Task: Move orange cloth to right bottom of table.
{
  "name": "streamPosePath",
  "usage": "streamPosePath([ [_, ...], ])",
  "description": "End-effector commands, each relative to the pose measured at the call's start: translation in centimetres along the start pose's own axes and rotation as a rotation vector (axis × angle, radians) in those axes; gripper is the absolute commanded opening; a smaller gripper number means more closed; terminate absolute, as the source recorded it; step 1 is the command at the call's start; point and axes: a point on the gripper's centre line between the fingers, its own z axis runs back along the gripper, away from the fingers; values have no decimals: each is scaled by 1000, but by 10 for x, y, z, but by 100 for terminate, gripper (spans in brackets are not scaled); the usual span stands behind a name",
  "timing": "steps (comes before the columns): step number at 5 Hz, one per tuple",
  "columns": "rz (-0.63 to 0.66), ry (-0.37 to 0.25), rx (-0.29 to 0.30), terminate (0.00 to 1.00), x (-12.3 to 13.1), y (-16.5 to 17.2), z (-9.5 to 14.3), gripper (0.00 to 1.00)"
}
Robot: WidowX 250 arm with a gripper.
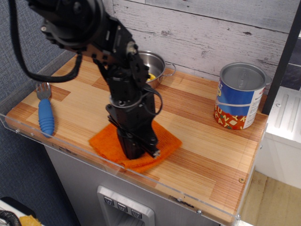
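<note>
The orange cloth (164,137) lies flat on the wooden table (202,150), near the front edge and a little left of the middle. My black gripper (141,151) points down and presses onto the cloth's middle. Its fingers look closed together on the fabric. The arm hides much of the cloth's centre and part of the pot behind it.
A steel pot (157,66) holding a yellow object stands at the back behind the arm. A blue-handled fork (45,113) lies at the left edge. A blue and red can (239,96) stands at the back right. A clear acrylic rim (155,181) runs along the front.
</note>
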Motion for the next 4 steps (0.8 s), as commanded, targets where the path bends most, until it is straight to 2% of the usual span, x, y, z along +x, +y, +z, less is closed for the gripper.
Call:
streamPosePath([
  [1, 45, -48, -20, 0, 21, -25, 12, 0],
  [3, 100, -47, -67, 0, 35, -47, 7, 0],
  [4, 127, -42, -52, 0, 39, -57, 8, 0],
])
